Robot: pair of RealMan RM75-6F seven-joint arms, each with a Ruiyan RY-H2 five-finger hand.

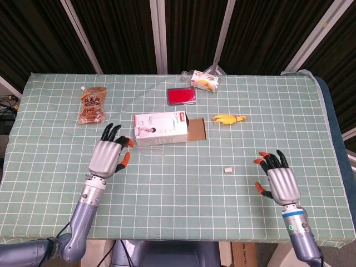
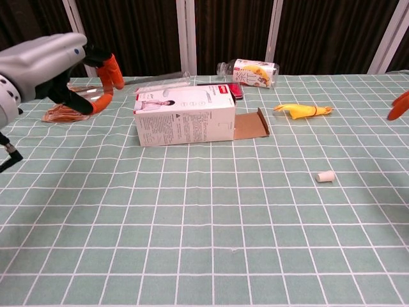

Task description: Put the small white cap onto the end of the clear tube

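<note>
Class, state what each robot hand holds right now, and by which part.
The left hand pinches the clear tube by one end, at its fingertips; the rest sticks out free. The right hand holds nothing.
</note>
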